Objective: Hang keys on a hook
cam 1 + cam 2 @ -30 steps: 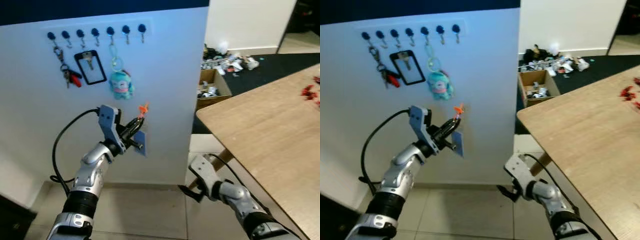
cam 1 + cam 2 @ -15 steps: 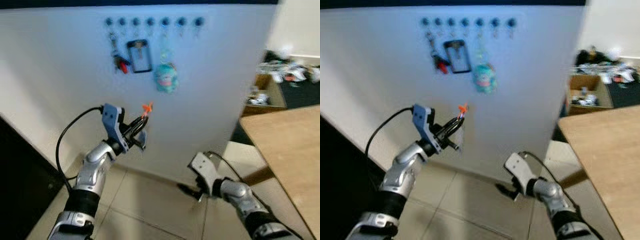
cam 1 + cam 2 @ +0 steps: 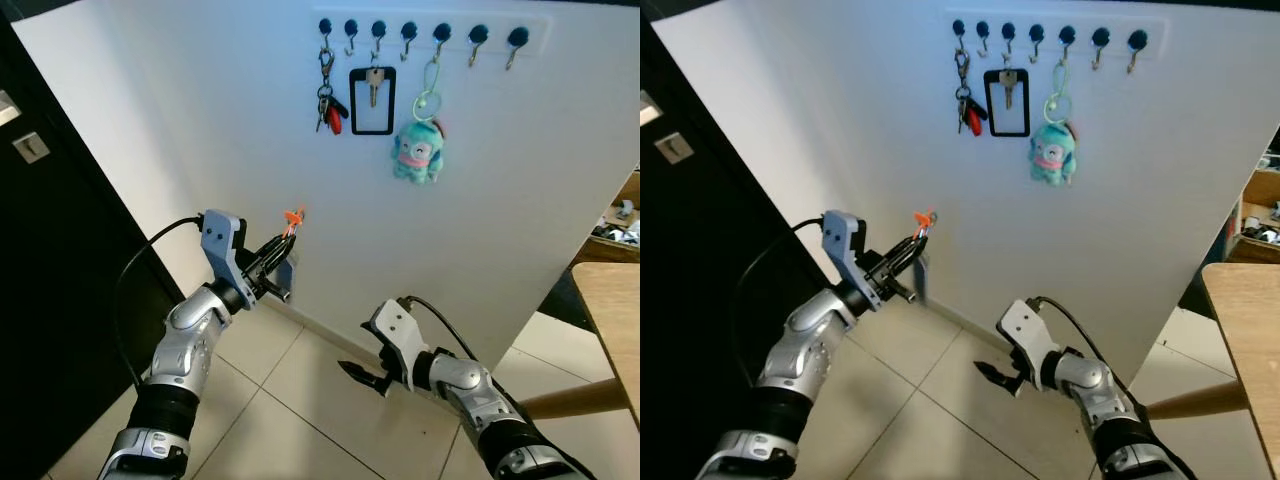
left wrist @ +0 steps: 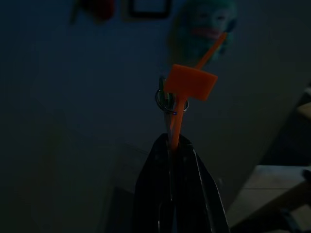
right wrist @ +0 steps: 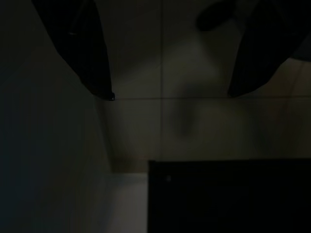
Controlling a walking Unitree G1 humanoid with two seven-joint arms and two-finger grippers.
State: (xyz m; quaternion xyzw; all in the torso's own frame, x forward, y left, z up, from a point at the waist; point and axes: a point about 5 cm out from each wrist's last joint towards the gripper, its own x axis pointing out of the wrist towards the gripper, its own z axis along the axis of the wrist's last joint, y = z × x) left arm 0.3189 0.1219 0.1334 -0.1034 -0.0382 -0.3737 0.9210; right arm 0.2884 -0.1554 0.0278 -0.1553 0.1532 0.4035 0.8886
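Keys [image 3: 291, 219] with an orange tag, pinched between the closed fingers of the left hand [image 3: 281, 238], raised before the white wall [image 3: 180, 150], well below the hook rail [image 3: 430, 30]. Right hand [image 3: 357, 375] low over the tiled floor [image 3: 290, 430], fingers spread wide. Compared with a second ago, the view has swung: the rail now sits up and to the right, a black door [image 3: 50, 280] has entered at left, and most of the tabletop [image 3: 610, 290] has left the frame. The grip on the keys is unchanged.

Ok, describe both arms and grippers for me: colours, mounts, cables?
Silver jointed arms with black bands. The left gripper has two long black fingers, a blue bracket behind them and a looping black cable. The right gripper has black fingers, a white block-shaped mount and its own black cable.
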